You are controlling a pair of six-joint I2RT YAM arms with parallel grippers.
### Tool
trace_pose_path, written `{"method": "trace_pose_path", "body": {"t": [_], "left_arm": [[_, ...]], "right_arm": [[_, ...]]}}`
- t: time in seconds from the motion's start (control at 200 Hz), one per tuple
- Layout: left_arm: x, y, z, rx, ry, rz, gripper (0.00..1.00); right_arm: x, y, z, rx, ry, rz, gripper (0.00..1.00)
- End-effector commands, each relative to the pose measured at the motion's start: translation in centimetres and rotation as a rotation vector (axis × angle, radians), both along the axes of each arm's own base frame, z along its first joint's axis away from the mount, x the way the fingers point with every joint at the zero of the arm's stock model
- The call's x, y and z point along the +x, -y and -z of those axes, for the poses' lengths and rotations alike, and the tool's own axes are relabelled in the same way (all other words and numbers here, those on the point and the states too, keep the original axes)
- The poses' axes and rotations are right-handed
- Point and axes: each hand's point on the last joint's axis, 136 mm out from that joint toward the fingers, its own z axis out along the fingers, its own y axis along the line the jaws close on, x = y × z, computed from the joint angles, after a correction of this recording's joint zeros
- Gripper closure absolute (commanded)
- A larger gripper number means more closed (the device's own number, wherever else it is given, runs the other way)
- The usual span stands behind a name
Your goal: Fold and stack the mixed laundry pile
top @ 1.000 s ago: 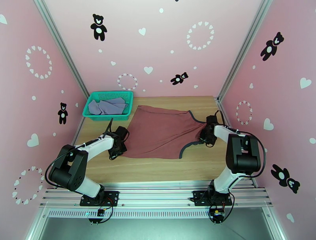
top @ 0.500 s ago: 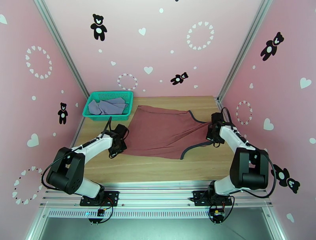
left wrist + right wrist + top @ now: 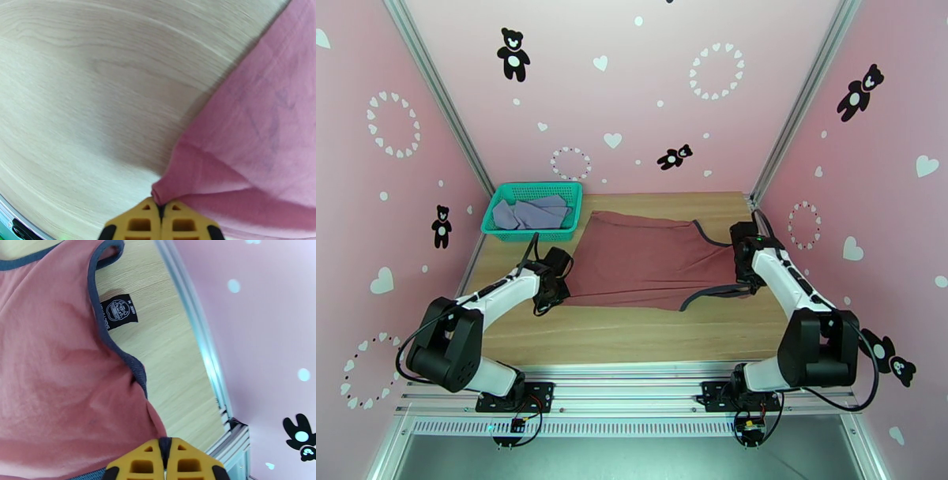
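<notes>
Tank top: the rust-red tank top (image 3: 644,256) is spread across the middle of the surface (image 3: 632,335), with its hem to the left and its straps to the right.
Left fingers: the left fingers (image 3: 142,222) are pressed together on the near hem corner, where a small bunch of cloth is pinched.
Right fingers: the right fingers (image 3: 147,464) are clamped on the shoulder edge, just beside the navy trim (image 3: 118,348) and near the black neck label (image 3: 118,312).
Change: over the last second the right arm (image 3: 782,276) has been swung outward and away from the bases, and the left arm (image 3: 505,288) has been drawn slightly left. The cloth has been pulled longer and flatter between the two grips.
Remaining slack: the far strap (image 3: 711,294) is left trailing in a curl on the wood.
Grey shirt: the grey-lavender shirt (image 3: 529,211) lies crumpled in the teal basket (image 3: 575,211) at the far left.
Meaning: the flattening step is judged to be nearly finished. No fold has yet been made and nothing has been stacked.
Caution: the curled strap is likely to need straightening before a clean fold can be made.
</notes>
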Motion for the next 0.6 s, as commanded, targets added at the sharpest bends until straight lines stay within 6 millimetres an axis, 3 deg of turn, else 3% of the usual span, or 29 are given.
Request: {"method": "trace_pose_path", "body": {"t": [0.0,0.03,0.12,0.19,0.28,0.34,0.46,0.595], "left_arm": [[-0.1,-0.4,-0.6,0.009,0.003,0.010,1.00],[-0.1,-0.4,-0.7,0.010,0.005,0.013,1.00],[0.1,-0.3,-0.9,0.005,0.008,0.024,1.00],[0.2,-0.2,-1.1,0.006,0.013,0.032,1.00],[0.3,-0.2,-1.3,0.006,0.015,0.036,1.00],[0.3,-0.2,-1.3,0.006,0.017,0.036,1.00],[0.6,0.0,-1.4,-0.001,0.023,0.033,1.00],[0.8,0.0,-1.6,0.004,0.023,0.037,1.00]], "right_arm": [[-1.9,0.9,-1.2,-0.061,-0.056,0.016,1.00],[-2.1,0.7,-0.7,-0.042,-0.078,0.018,0.93],[-1.9,-0.4,0.4,0.016,-0.094,-0.005,0.43],[-1.5,-1.3,0.2,0.027,-0.085,-0.042,0.26],[-0.8,-2.9,-0.8,0.044,-0.058,-0.121,0.22],[0.0,-5.2,-1.5,0.071,-0.031,-0.228,0.22],[0.5,-12.9,-1.5,0.231,0.011,-0.508,0.23],[-2.4,-20.7,0.7,0.378,-0.041,-0.734,0.25]]}}
